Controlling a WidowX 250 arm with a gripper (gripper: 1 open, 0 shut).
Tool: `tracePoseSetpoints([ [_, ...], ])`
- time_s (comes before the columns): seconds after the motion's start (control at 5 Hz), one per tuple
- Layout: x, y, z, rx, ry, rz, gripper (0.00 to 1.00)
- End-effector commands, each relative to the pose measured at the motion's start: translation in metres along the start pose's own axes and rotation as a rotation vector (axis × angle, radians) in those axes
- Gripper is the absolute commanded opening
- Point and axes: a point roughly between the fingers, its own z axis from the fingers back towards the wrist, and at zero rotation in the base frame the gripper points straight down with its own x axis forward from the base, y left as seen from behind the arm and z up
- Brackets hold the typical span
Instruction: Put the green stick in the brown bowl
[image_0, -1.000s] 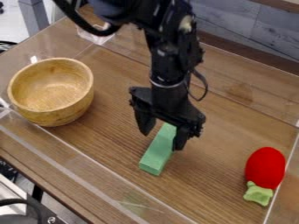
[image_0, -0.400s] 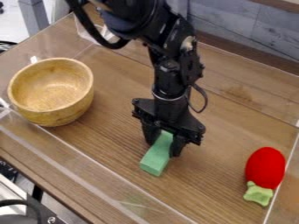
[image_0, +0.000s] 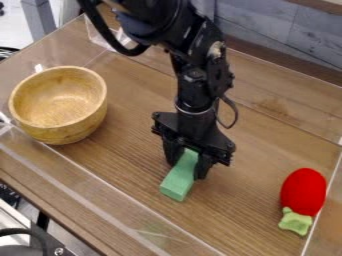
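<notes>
The green stick (image_0: 178, 181) lies on the wooden table near the front middle, a light-green bar pointing toward the camera. My gripper (image_0: 189, 163) has come straight down onto its far end, and the black fingers are shut on the stick's two long sides. The stick still rests on the table. The brown bowl (image_0: 58, 103), round, light wood and empty, stands at the left, well apart from the gripper.
A red strawberry-like toy (image_0: 302, 196) with a pale-green stem lies at the front right. A clear plastic wall (image_0: 80, 205) runs along the front and sides of the table. The black arm (image_0: 181, 45) rises toward the back.
The gripper has dropped lower over the stick's far end and its fingers have closed on it. The stick itself has not moved.
</notes>
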Motion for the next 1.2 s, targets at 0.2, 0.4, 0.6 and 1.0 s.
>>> tracePoseSetpoints([
  [0.2, 0.0063, 0.0017, -0.0039, 0.0, -0.018, -0.025, 0.0],
  [0.4, 0.007, 0.0024, -0.0052, 0.0, -0.017, -0.027, 0.0],
  [0.6, 0.0076, 0.0031, -0.0066, 0.001, -0.015, -0.028, 0.0],
  [1.0, 0.0093, 0.0053, -0.0076, 0.004, -0.01, -0.026, 0.0],
])
